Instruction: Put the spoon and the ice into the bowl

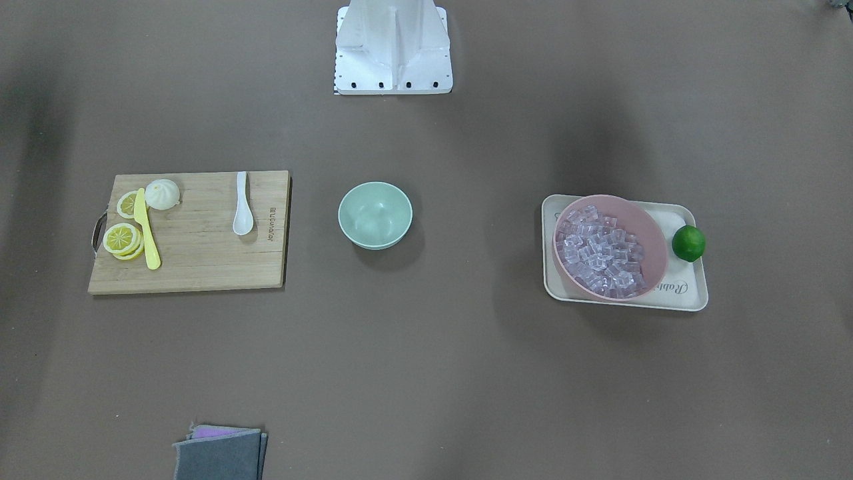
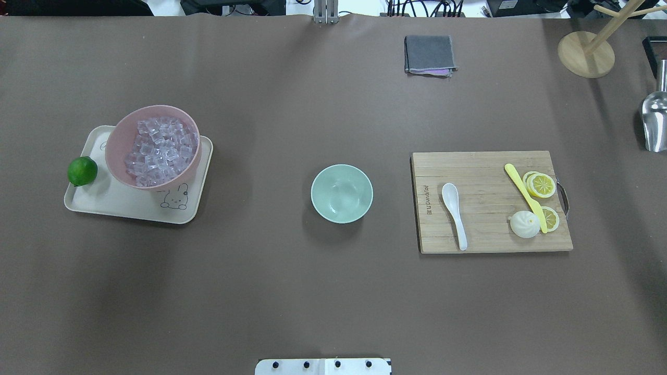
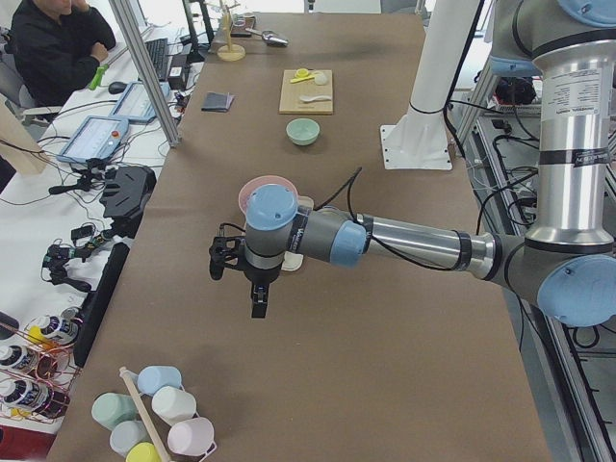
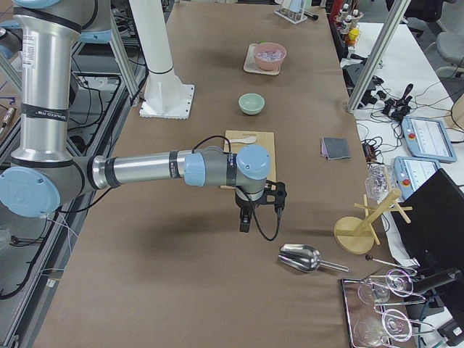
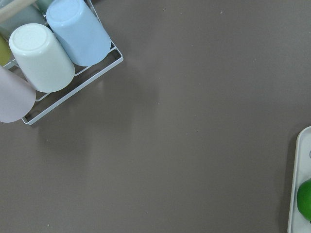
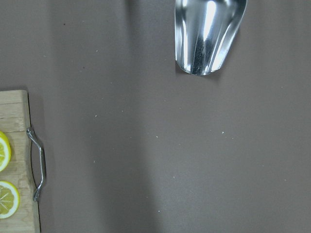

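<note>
Overhead exterior shows neither gripper, so I go by the side cameras. At the table's left end the left gripper [image 3: 258,306] hangs over bare table with its fingers pointing down. I cannot tell if they are spread or pressed together. A rack of upturned cups [image 5: 77,34] sits to one side of it. Just beyond it toward mid-table lies the tray [image 2: 130,208], with a lime [image 2: 82,171] on the edge nearest that gripper and a pink bowl [image 2: 117,151] standing on it. The ice [image 2: 159,151] is heaped in the pink bowl: many small clear cubes with a faint bluish-white glint.

Well past the ice from the left gripper, and just as far from the right one, the bowl [image 2: 342,194] stands upright alone at mid-table. It is small, round, mint green and matte.

Next comes the board [image 2: 484,234]. The spoon [image 2: 453,208] lies flat on the end farthest from the right gripper. It is white and glossy, with a short handle toward the robot and a deep oval scoop pointing away. A yellow knife [image 2: 523,195], lemon slices [image 2: 542,185] and a bun [image 2: 524,225] crowd the end nearest that gripper.

The right gripper [image 4: 245,225] hangs just off the board's handled end, between it and a metal scoop [image 4: 299,257]. Its fingers point down, and I cannot tell if they are parted or closed.
</note>
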Robot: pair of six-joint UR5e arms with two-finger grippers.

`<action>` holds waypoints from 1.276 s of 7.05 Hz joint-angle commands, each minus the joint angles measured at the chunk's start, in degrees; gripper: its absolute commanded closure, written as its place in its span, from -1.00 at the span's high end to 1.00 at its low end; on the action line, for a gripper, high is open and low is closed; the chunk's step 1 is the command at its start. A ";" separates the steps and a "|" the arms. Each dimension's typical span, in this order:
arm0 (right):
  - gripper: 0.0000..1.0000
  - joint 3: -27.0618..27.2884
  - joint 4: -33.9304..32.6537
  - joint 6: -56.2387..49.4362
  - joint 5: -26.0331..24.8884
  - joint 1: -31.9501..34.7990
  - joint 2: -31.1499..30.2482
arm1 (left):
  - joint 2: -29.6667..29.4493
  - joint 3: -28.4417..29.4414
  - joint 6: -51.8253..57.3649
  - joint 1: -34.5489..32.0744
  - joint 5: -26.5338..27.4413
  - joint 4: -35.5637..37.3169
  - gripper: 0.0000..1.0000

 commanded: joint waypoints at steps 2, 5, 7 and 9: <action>1.00 -0.08 0.00 0.00 0.03 0.00 0.00 | 0.00 -0.11 0.00 0.03 -1.75 -0.09 0.96; 1.00 0.01 0.00 0.27 0.03 0.00 0.00 | -0.26 -1.24 -0.52 0.21 -1.76 -4.38 0.96; 1.00 -0.08 0.00 0.44 0.03 0.00 0.00 | -1.57 -5.02 -0.53 2.05 -1.58 -10.32 0.96; 1.00 0.18 0.09 0.53 0.03 0.00 0.70 | -1.13 -3.72 -10.28 3.19 -4.29 -23.88 0.96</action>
